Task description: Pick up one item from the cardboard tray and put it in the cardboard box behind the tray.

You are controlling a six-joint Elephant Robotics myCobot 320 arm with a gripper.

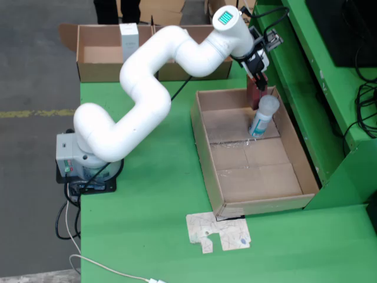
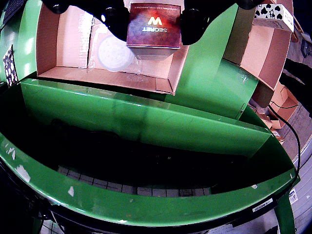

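Clamped between my two dark fingers [image 2: 116,19] sits a small dark-red box [image 2: 155,25], its face reading "SECRET" upside down in the wrist view. So my gripper [image 2: 152,22] is grasping it, one finger on each side. In the overhead view I hold this red box [image 1: 255,94] upright at the far end of the cardboard tray [image 1: 219,171], over its back wall. Just beside it a clear bottle [image 1: 263,116] with a blue label stands upright on the tray floor. Behind the tray, the cardboard box [image 1: 97,56] stands open on the green table [image 1: 153,200], with a white carton [image 1: 129,40] inside. A flat cardboard scrap [image 1: 218,231] lies near the tray's front corner.
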